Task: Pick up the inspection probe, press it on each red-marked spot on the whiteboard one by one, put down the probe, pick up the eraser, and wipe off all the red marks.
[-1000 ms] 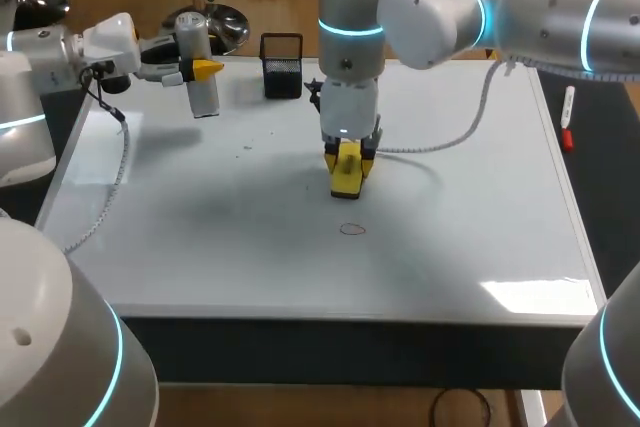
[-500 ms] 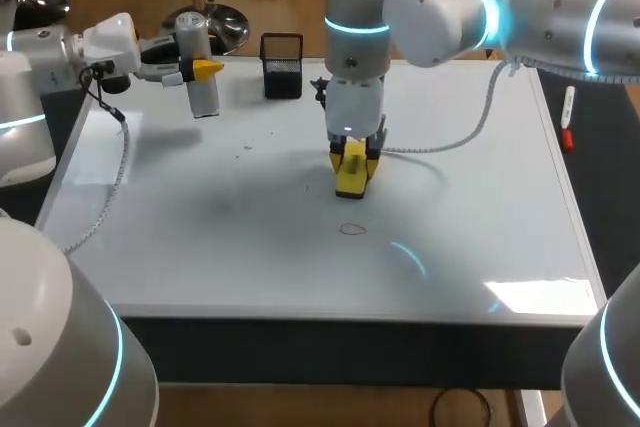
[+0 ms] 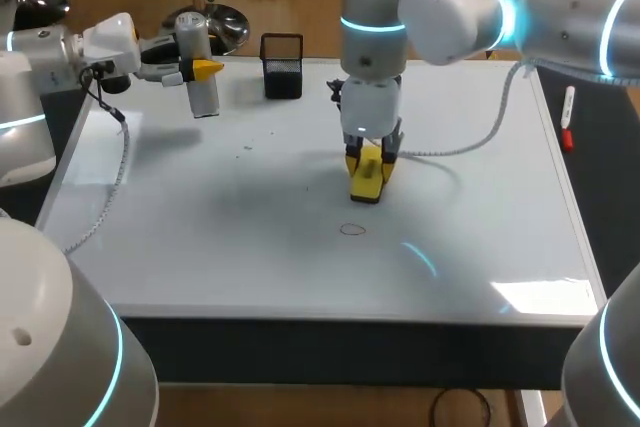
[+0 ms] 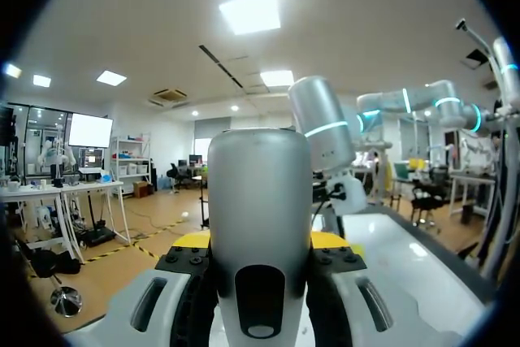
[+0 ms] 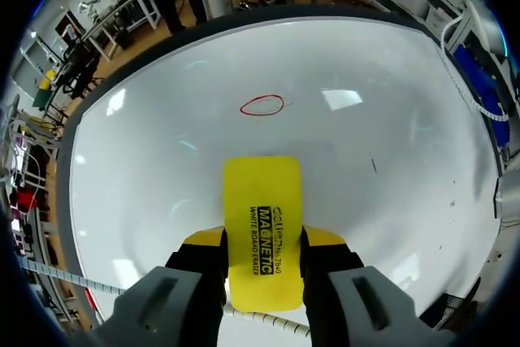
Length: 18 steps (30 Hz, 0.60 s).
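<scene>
The grey cylindrical probe (image 3: 199, 82) hangs upright above the whiteboard's far left corner, with my left gripper (image 3: 197, 71) shut on it; in the left wrist view the probe (image 4: 260, 201) fills the space between the yellow tips of the gripper (image 4: 260, 241). My right gripper (image 3: 370, 159) points down over the board's middle, shut on the yellow eraser (image 3: 367, 178). A small red oval mark (image 3: 352, 229) lies just in front of the eraser. In the right wrist view the eraser (image 5: 262, 217) sticks out from the gripper (image 5: 262, 240), and the red oval (image 5: 262, 105) is ahead of it.
A black mesh holder (image 3: 282, 65) stands at the whiteboard's (image 3: 470, 237) far edge, between the two arms. A red-capped marker (image 3: 567, 119) lies on the dark strip right of the board. Faint grey smudges show on the board left of the eraser.
My right arm has carried the eraser a little to the right and slightly nearer the front. The left arm and the probe have kept still.
</scene>
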Motion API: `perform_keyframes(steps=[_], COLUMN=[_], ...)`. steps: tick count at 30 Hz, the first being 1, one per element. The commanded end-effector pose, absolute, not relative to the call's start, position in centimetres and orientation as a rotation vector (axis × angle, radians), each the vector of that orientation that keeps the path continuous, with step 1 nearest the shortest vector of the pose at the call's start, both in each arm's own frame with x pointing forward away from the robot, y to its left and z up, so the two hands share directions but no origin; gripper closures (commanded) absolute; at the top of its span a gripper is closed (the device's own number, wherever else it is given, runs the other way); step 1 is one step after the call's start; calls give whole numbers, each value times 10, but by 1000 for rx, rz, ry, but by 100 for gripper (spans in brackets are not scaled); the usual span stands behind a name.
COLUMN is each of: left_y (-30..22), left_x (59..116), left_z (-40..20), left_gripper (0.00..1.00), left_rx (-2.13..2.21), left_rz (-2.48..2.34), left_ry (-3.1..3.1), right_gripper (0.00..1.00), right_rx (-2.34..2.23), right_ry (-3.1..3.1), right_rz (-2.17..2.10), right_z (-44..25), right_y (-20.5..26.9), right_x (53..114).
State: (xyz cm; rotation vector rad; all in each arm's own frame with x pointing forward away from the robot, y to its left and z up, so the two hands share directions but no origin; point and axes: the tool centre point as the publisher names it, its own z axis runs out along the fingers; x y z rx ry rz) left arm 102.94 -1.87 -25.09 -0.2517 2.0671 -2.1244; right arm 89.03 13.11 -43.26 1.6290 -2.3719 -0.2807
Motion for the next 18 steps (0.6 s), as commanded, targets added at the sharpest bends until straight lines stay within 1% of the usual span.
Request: perform_keyframes(steps=[1, 7, 18], left_y=[-19, -19, -19], left_x=[1028, 1028, 1028], left_z=[-249, -249, -249], left_gripper=[100, 100, 100], left_rx=[-255, -255, -255], left_rz=[-2119, -2119, -2119], left_ry=[2064, 2064, 2064], right_gripper=[100, 100, 100], right_rx=[1612, 1567, 1564], right_ry=[-2384, -2404, -2431], right_rz=[-278, -260, -224], right_z=[-456, -456, -446], right_y=[114, 100, 97], right_x=[883, 880, 883])
